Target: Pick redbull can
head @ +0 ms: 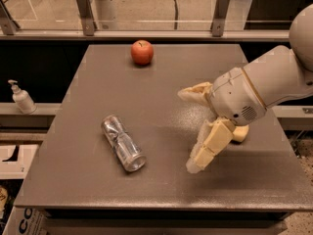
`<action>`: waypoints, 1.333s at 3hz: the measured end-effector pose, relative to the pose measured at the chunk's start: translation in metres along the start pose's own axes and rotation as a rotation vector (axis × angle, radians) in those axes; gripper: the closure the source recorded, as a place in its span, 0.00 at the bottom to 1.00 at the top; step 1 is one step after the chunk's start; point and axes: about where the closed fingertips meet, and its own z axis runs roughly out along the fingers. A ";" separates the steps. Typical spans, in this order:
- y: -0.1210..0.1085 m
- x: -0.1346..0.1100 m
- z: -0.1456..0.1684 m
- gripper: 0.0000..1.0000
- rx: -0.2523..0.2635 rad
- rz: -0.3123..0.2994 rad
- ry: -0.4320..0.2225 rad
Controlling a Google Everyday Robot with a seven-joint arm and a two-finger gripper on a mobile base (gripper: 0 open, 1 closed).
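The redbull can [122, 143] is a slim shiny silver can lying on its side on the grey table [161, 82], left of centre, its length running from upper left to lower right. My gripper [188, 129] hangs above the table to the right of the can, a clear gap away from it. Its two cream fingers are spread wide apart: one finger [195, 93] points left, the other finger [208, 148] points down toward the front. Nothing is between them.
A red apple [142, 52] sits near the table's far edge. A white pump bottle [22, 98] stands on a ledge to the left, off the table. A railing with metal posts [220, 11] runs behind the table.
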 end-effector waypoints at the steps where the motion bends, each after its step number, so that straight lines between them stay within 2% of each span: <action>1: 0.000 -0.001 0.000 0.00 0.000 -0.002 -0.002; 2: -0.004 -0.007 0.009 0.00 0.006 -0.027 -0.064; 4: -0.019 -0.024 0.043 0.00 0.045 -0.088 -0.234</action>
